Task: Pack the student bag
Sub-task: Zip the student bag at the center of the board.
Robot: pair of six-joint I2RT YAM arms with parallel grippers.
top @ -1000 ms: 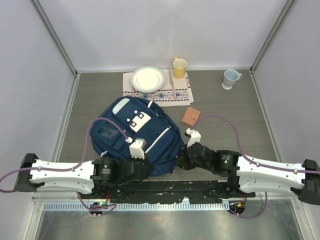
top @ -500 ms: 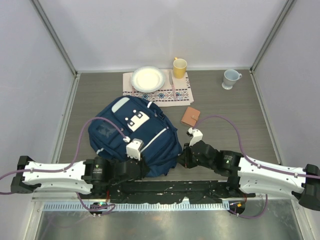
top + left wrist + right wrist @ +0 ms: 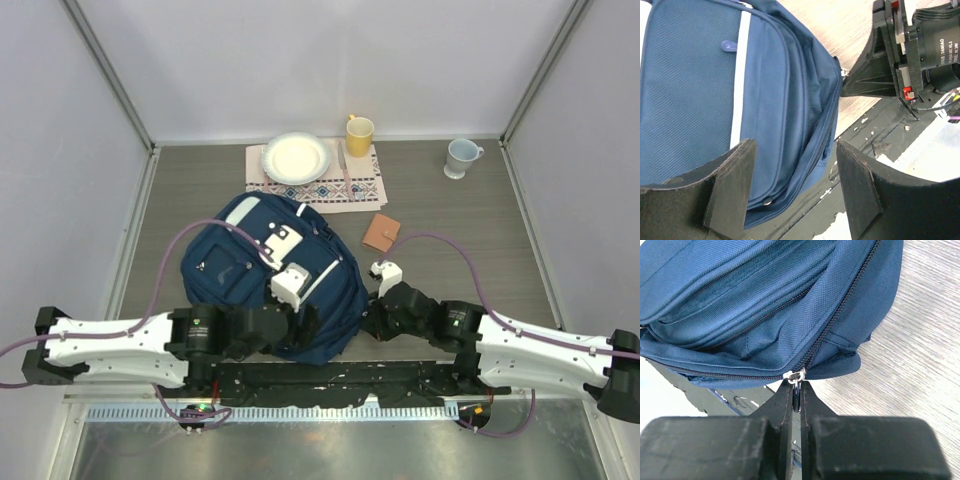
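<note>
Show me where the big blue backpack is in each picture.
Top view: the student bag sits in the middle, a little left and low in the picture.
Left wrist view: it fills the left side.
Right wrist view: it fills the top.
Shared landmark: the right gripper, pinching the zipper pull at the bag's corner.

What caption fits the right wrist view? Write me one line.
Right gripper pinches the zipper pull at a corner of the navy student bag on the wood-grain table.
</note>
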